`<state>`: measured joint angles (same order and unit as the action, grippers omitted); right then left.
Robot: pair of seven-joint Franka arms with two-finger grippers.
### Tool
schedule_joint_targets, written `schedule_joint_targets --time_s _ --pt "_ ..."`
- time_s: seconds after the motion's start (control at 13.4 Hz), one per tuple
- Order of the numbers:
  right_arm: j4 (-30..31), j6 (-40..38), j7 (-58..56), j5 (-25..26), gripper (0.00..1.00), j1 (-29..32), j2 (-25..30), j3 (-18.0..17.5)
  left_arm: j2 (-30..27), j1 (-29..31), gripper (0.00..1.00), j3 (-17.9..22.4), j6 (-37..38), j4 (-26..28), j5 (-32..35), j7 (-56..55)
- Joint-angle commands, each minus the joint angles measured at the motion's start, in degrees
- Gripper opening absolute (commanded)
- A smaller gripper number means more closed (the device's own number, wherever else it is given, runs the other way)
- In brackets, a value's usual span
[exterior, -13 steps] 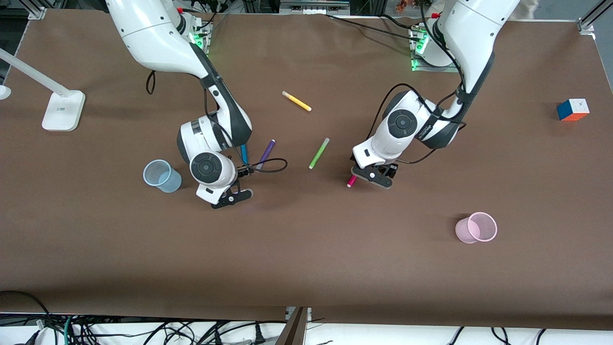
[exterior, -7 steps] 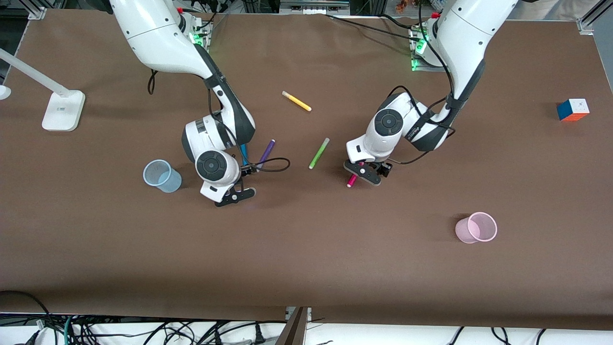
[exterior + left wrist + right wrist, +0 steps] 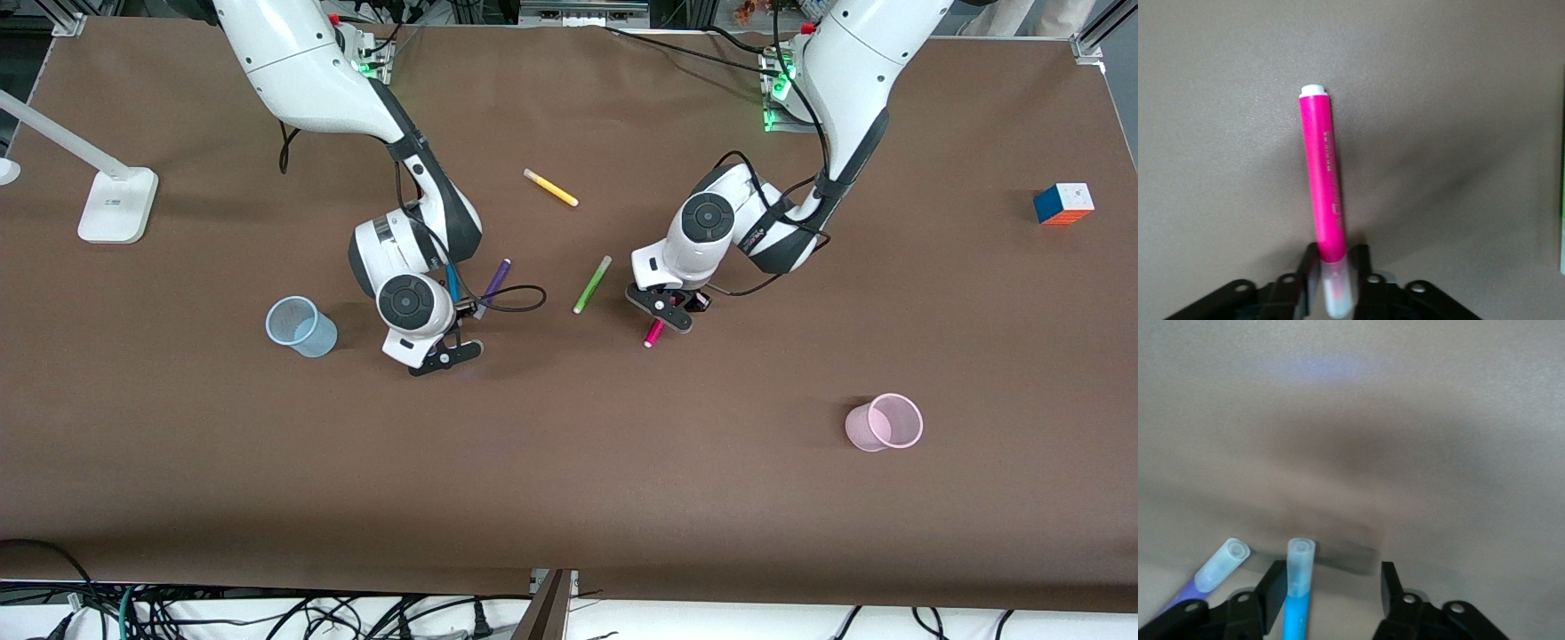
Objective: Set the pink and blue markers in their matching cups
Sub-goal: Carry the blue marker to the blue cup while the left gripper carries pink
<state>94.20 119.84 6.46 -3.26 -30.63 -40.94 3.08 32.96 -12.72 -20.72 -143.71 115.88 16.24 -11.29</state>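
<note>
The pink marker [image 3: 653,336] lies on the table, mostly under my left gripper [image 3: 667,313]. In the left wrist view the gripper [image 3: 1336,267] is closing on the marker [image 3: 1323,180] where the magenta barrel meets its pale cap. The blue marker [image 3: 453,284] lies beside the purple marker [image 3: 495,283]. My right gripper [image 3: 447,348] is low over it. In the right wrist view that gripper [image 3: 1333,583] is open, with the blue marker [image 3: 1298,603] between the fingers, close to one of them. The light blue cup [image 3: 300,326] and the light pink cup [image 3: 885,422] stand upright, apart from both grippers.
A green marker [image 3: 592,284] lies between the two grippers, and a yellow marker [image 3: 550,188] lies farther from the camera. The purple marker also shows in the right wrist view [image 3: 1218,570]. A colour cube [image 3: 1063,203] sits near the left arm's end. A white lamp base [image 3: 117,204] stands at the right arm's end.
My left gripper has come down over the pink marker; the marker has not moved. My right gripper has shifted a little toward the blue marker.
</note>
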Motion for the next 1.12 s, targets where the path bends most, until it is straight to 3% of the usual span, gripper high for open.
schedule_joint_targets --time_s 0.0,0.3,0.6,0.82,1.05 --pt "0.9 0.8 0.5 -0.8 0.65 -1.0 0.3 0.4 -2.5 1.0 0.0 -0.3 1.8 0.6 1.7 -1.6" --pt "0.9 1.2 2.1 -0.8 0.64 -1.1 0.2 0.4 -8.4 2.4 0.0 -0.3 21.1 -2.1 1.7 -0.8" --pt "1.0 2.1 2.2 -0.8 0.25 -1.1 -0.3 0.4 -9.5 3.2 0.0 0.4 36.4 -8.5 3.1 4.4" --pt "0.9 2.2 2.2 -0.8 0.03 -1.4 -0.3 0.4 -9.5 4.8 0.0 2.3 43.4 -11.9 11.3 12.9" --pt "-0.7 1.6 0.0 -0.8 0.0 -0.7 1.6 0.9 -9.4 5.2 0.0 6.7 47.3 -12.8 22.6 22.6"
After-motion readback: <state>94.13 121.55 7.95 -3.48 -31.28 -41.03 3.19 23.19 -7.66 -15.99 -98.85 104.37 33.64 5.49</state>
